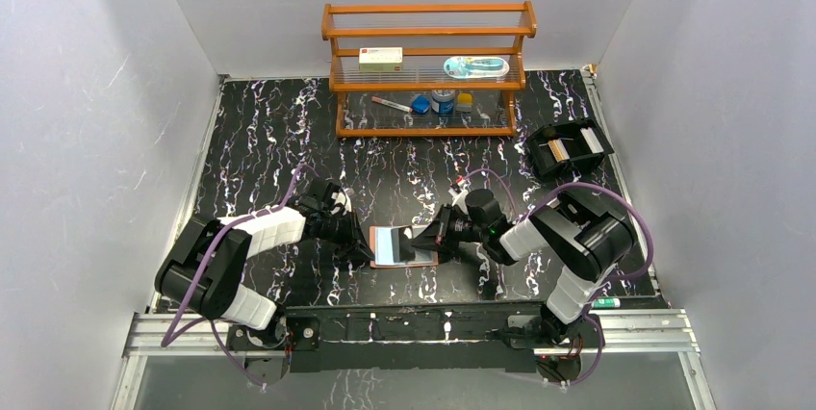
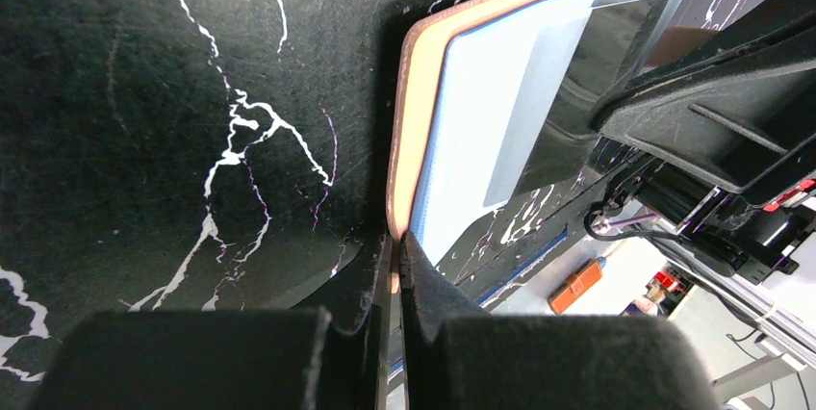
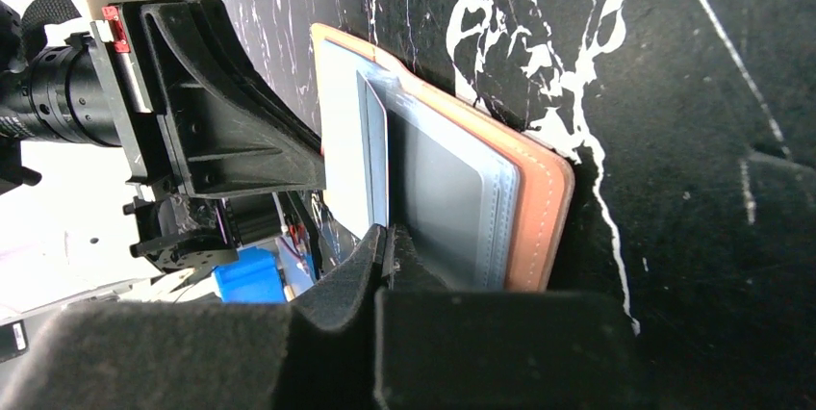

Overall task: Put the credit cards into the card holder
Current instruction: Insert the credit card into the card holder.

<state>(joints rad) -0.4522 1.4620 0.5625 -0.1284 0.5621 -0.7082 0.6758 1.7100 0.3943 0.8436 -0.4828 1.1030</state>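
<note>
Card holder is lying open on the desk, sandwiched right between the two end effectors. Left end effector is clenched on its tan outer edge, fingertips pinched tight on the leather rim. Right end effector is clamped shut too, nipping one thin leaf of the bluish clear sleeves from the opposite side. Can't tell if there's a card in that leaf. Credit cards sit in a black tray, well apart from the right end effector, out past it.
</note>
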